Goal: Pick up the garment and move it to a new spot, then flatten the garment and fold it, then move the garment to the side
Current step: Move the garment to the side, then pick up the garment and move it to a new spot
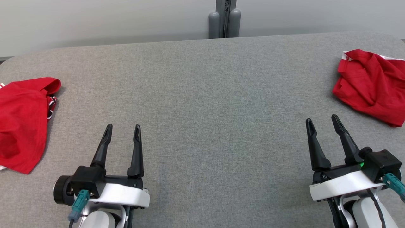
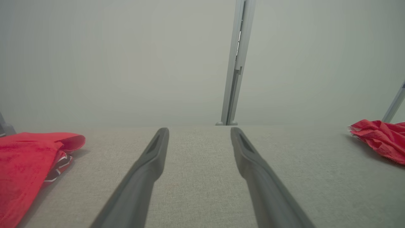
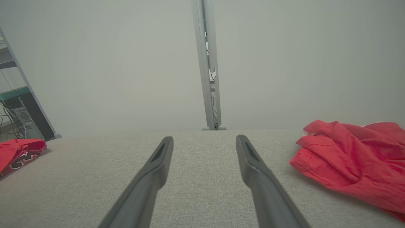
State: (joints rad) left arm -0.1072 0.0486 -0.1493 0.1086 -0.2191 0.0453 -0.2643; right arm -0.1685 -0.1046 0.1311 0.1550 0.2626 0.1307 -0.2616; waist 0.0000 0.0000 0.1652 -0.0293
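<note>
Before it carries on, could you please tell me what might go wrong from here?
Two red garments lie on the table: a crumpled garment at right, a flatter garment at left, so the open left gripper or right gripper may pick the wrong one. The crumpled garment's bunched layers may let a pinch lift only part.

Bench (image 1: 202,104): covered in grey woven fabric, with rounded corners at 10 and 2 o'clock in the head view.

Wall (image 1: 95,22): plain, pale grey-white, running behind the bench's far edge.

Upright post (image 1: 224,19): grey metal, at 12 o'clock just behind the far edge, with two rounded grey caps flanking its base.

Slanted strut (image 2: 394,104): grey, at 3 o'clock in the left wrist view.

Open shelving (image 3: 15,95): at 9 o'clock in the right wrist view, holding a dark box (image 3: 23,118) and loose cables.

Light: soft and even, with faint shadows.
</note>
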